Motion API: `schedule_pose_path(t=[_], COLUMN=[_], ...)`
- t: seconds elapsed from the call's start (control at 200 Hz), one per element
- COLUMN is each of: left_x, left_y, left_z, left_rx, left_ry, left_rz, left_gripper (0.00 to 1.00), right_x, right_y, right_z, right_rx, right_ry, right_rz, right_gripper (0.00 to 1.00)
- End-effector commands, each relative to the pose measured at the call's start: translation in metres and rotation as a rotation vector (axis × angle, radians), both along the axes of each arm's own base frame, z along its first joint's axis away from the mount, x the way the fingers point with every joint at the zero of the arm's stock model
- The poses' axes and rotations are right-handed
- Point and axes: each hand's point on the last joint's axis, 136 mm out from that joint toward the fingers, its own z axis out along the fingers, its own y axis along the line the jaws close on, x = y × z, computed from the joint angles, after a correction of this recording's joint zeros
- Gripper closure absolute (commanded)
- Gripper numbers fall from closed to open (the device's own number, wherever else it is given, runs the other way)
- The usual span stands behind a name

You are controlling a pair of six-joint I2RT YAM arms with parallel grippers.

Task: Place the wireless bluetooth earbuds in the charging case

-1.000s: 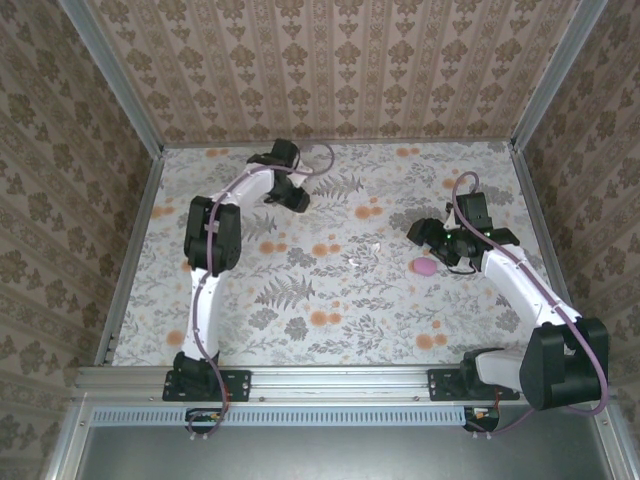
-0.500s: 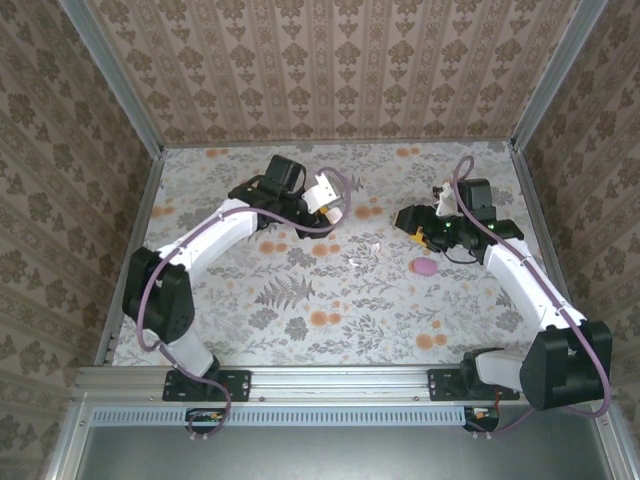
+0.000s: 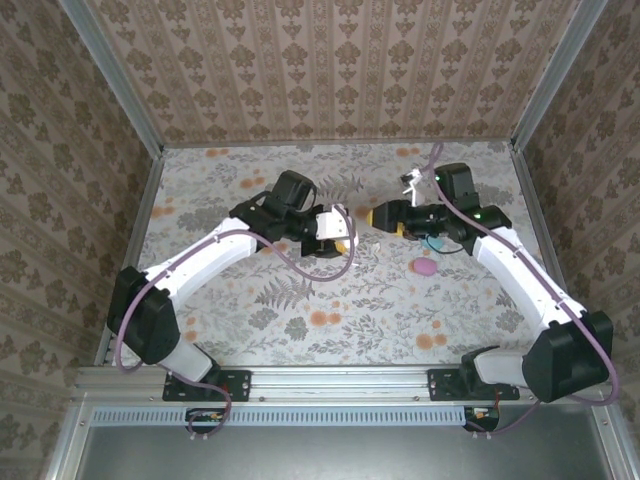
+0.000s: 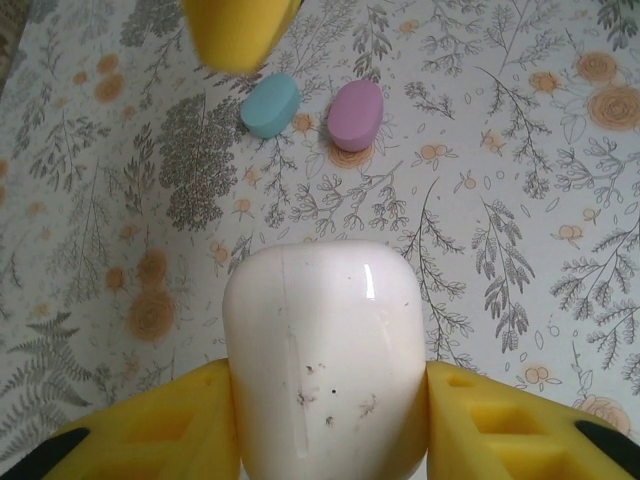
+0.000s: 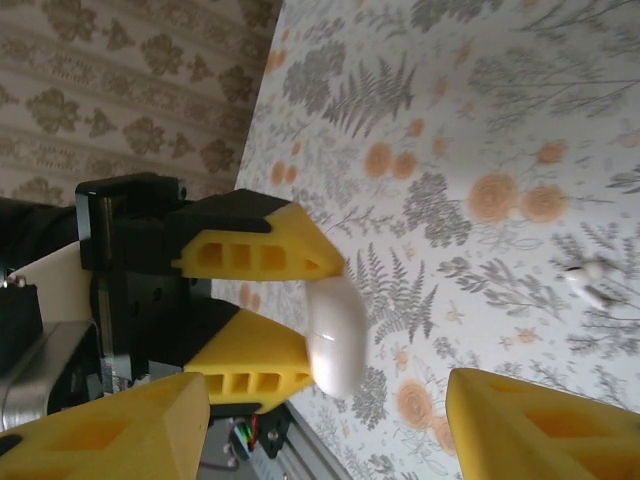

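Both arms swung in toward table middle since a second back and ended up nose to nose. Left gripper (image 4: pixel 325 410) clamped on white pebble-shaped plastic charging case (image 4: pixel 322 350), lid shut, rounded end poking toward right gripper (image 3: pixel 385 215). Right gripper spread wide, holding nothing, case dead ahead between its yellow foam fingers (image 5: pixel 130 430). Tiny white plastic earbud (image 5: pixel 588 280) lay loose on floral-print table (image 5: pixel 520 100), off to one side of those fingers. Guessing right arm was nearer and free to grab it.

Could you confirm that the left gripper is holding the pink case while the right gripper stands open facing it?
Not quite: the left gripper holds the white case; the pink case lies on the table, as the left wrist view shows. The right gripper does stand open facing it.
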Motion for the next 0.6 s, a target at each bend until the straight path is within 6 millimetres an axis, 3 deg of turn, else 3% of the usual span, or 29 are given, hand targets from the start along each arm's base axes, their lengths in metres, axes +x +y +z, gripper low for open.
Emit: schedule_pose_path(t=[0.0,0.115,0.235,0.295,0.595], left_x=[-0.001,-0.004,-0.006,-0.006,-0.009], left_y=[0.001,0.0,-0.001,-0.002,-0.004], left_z=[0.011,0.017,0.02,0.02,0.022], left_rx=[0.002,-0.008,-0.012,-0.011,-0.023], left_ry=[-0.102,-0.123,-0.132,-0.133,-0.148], left_rz=[-0.033,-0.038,-0.041,-0.045,-0.058], left_gripper=[0.57,0.56,0.56,0.57,0.55], right_x=[-0.006,-0.004,-0.007,-0.004,0.004], right_y=[0.012,0.011,0.021,0.026,0.039], right_z=[-0.004,-0.02,-0.019,-0.029,-0.031], right_rx=[-0.037,-0.097,-0.071,-0.08,-0.058], right_ry=[-0.001,0.043,0.05,0.077,0.084], right_rz=[0.07,0.045,0.08,0.094,0.115], right_gripper=[0.35,0.35,0.37,0.37,0.49])
